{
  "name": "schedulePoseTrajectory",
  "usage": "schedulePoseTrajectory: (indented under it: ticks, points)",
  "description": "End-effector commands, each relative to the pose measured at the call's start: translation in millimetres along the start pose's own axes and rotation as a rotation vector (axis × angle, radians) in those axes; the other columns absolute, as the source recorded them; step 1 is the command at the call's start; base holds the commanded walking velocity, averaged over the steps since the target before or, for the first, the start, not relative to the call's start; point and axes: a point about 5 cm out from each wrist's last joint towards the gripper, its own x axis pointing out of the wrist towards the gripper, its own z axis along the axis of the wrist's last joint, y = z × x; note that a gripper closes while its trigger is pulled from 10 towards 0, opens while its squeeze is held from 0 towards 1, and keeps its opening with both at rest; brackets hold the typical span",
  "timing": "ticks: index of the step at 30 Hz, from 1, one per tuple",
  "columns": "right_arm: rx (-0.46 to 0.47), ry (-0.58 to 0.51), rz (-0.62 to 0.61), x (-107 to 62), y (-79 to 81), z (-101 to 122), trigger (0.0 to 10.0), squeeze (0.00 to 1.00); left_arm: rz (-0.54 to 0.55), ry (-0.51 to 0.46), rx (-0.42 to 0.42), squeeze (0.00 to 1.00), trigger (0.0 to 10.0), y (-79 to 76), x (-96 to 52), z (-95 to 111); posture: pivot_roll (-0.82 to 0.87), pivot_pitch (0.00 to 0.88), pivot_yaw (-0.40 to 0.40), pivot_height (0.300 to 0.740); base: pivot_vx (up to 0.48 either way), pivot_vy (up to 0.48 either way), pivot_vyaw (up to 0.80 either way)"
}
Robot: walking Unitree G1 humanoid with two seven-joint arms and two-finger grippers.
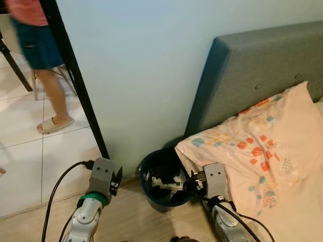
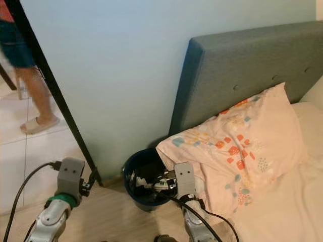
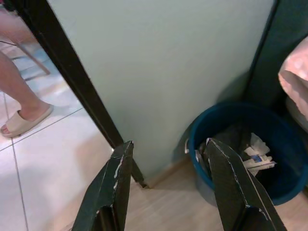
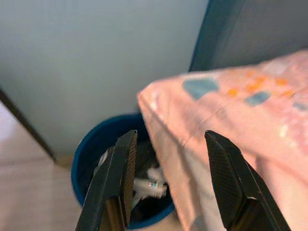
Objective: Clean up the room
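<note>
Blue wastebasket (image 1: pixel 162 201): on the floor between wall and bed, holding crumpled litter (image 3: pixel 254 155), possibly wrappers. My right gripper (image 4: pixel 168 159): jaws spread, empty, poised over its rim beside the floral pillow (image 1: pixel 257 146). My left gripper (image 3: pixel 168 163): spread, empty, near the doorframe (image 1: pixel 75 75).

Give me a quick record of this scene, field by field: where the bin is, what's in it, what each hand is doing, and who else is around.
bin: dark blue bin on the floor between the wall and the bed's grey headboard
bin contents: crumpled trash
pillow: patterned pillow, corner overhanging the bin's rim
left hand: left hand open, empty, left of the bin
right hand: right hand open, empty, above the bin
person: person walking on tiles beyond the doorway
</note>
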Motion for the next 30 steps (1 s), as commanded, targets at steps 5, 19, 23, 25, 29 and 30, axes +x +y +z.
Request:
schedulePoseTrajectory:
  ticks: [5,19,23,25,29,30]
  points:
    - [0.029,-0.133,-0.044,14.7,-4.9,32,10.0,0.0,0.015,-0.058,-0.023,0.0,10.0,0.4,7.8,15,-0.03,0.006,0.015,0.74,0.0,0.0,0.0]
    - [0.036,-0.121,-0.017,9.0,4.0,27,10.0,0.0,0.02,-0.084,-0.018,0.0,10.0,4.3,11.8,26,0.0,0.034,0.021,0.74,0.0,0.0,0.0]
    - [0.035,-0.113,-0.008,12.5,7.3,28,10.0,0.0,0.026,-0.091,-0.027,0.0,10.0,4.3,14.3,29,0.01,0.04,0.019,0.74,0.0,0.0,0.0]
    - [0.036,-0.119,-0.002,14.6,9.1,31,10.0,0.0,0.024,-0.096,-0.031,0.0,10.0,3.2,14.7,32,0.02,0.044,0.018,0.74,0.0,0.0,0.0]
    - [0.036,-0.122,0.009,18.0,12.4,34,10.0,0.0,0.039,-0.105,-0.039,0.0,10.0,2.6,13.2,33,0.03,0.052,0.017,0.74,0.0,0.0,0.0]
    - [0.034,-0.118,0.01,17.8,12.5,33,10.0,0.0,0.045,-0.103,-0.036,0.0,10.0,2.8,12.0,32,0.03,0.052,0.017,0.74,0.0,0.0,0.0]
